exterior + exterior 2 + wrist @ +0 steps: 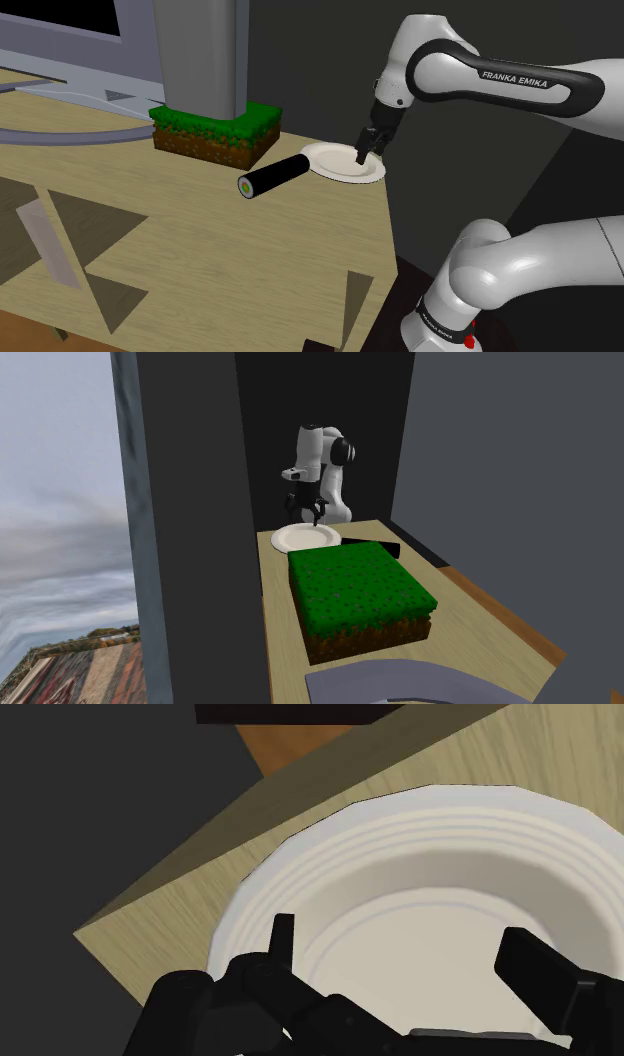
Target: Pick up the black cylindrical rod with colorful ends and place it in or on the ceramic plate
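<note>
The fingers (540, 972) stand apart with nothing between them, hanging low over the white plate (340, 175) at the bench (200, 250) corner. The black rod (272, 175) lies flat on the bench just beside the plate, coloured end pointing away; whether its other end touches the rim is hard to tell. The pick-up looks not yet begun: move over the rod's middle, turn the fingers square across its length, straddle it low, then close, since a round rod rolls if nudged
</note>
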`<state>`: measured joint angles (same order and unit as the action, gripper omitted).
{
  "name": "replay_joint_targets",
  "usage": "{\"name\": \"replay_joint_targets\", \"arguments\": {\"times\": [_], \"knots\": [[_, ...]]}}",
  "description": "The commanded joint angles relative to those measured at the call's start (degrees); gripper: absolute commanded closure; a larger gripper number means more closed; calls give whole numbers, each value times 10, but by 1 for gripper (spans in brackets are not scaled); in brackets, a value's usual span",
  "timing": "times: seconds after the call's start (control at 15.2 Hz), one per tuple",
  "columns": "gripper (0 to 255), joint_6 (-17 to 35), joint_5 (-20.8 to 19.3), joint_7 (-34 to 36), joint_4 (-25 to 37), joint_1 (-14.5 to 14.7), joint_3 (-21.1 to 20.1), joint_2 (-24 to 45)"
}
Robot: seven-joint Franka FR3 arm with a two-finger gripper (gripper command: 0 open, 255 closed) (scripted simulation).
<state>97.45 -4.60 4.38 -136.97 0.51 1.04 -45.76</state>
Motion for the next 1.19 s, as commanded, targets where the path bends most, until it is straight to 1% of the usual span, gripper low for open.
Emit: {"name": "replay_joint_targets", "arguments": {"times": [0.0, 0.26, 0.53, 0.86, 1.12], "knots": [[0, 0, 0, 0, 0, 0, 0, 0], [0, -29, 56, 182, 14, -27, -80, 0], [0, -49, 110, 366, 54, -58, -158, 28], [0, -62, 160, 595, 135, -110, -250, 97], [0, -66, 176, 780, 220, -160, -321, 173]]}}
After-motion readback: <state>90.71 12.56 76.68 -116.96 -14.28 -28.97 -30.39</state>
